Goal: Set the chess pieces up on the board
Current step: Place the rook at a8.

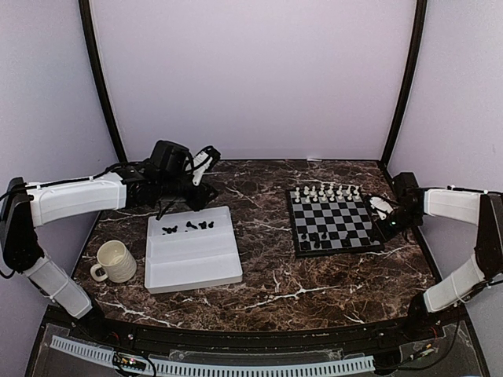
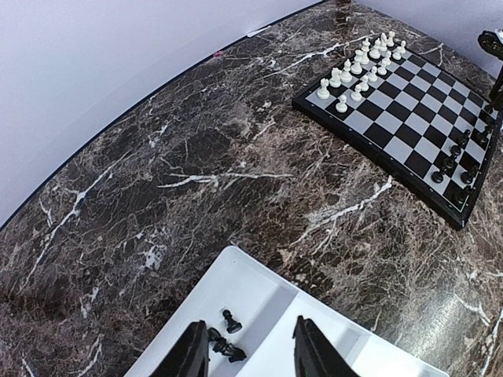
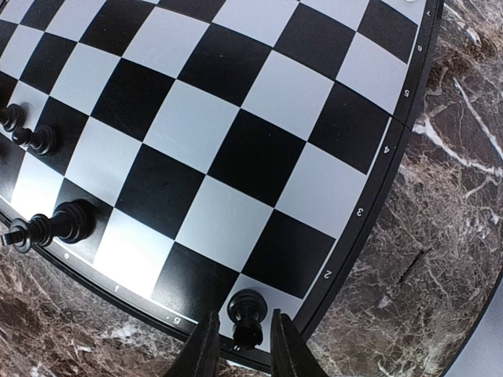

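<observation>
One black piece point(image 3: 247, 312) stands upright on a corner square of the board point(image 3: 259, 157).
Right gripper point(image 3: 244, 326) straddles it, jaws slightly parted with slivers of gap, apparently about to grip it. Left gripper point(image 2: 250, 323) hangs spread and empty over the white tray point(image 2: 267, 302), above the loose black pieces point(image 2: 224, 344), likely lined up for a pick.

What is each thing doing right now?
Board, lying flat, partly set.
White pieces, standing along the far edge.
Black pieces on board, few, along the near edge.
Tray, flat, holding loose black pieces.
Mug, upright.
Corner piece, standing on the board.
Left gripper, open above the tray's pieces.
Right gripper, slightly open around the corner piece.
</observation>
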Tool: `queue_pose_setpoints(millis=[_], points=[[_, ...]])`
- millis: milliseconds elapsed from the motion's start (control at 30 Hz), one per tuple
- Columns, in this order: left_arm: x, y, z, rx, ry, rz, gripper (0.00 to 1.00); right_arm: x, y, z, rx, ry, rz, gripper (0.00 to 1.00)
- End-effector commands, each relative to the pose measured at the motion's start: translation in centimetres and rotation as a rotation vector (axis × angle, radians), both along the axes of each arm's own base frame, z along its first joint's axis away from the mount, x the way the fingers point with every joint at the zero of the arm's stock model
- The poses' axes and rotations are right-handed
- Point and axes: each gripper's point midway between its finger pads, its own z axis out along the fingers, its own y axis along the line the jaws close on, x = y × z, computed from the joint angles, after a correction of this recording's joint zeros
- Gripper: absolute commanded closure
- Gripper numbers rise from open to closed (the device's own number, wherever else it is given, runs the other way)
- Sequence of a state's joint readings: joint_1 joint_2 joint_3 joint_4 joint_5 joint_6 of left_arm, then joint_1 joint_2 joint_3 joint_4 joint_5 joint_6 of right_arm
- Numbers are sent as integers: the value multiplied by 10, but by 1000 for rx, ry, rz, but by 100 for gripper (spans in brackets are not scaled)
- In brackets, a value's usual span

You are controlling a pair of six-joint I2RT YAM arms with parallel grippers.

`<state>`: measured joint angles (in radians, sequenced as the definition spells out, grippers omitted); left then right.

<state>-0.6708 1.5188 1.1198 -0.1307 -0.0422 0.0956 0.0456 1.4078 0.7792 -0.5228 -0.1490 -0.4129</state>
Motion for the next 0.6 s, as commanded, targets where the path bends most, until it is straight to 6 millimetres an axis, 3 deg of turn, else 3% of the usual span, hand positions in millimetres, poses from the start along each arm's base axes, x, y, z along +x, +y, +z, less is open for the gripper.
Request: queue_pose_setpoints(millis=[0,300,567], points=[[0,-2,9,-15,3,-4,60,1,0,3,12,-8,-9,78],[-1,-1,9,-14,8,-2,60,0,2,2,21,7,-3,91],[-1,-2,9,-21,11,-7,60,-3,-6,3,-17,0,-23,95]])
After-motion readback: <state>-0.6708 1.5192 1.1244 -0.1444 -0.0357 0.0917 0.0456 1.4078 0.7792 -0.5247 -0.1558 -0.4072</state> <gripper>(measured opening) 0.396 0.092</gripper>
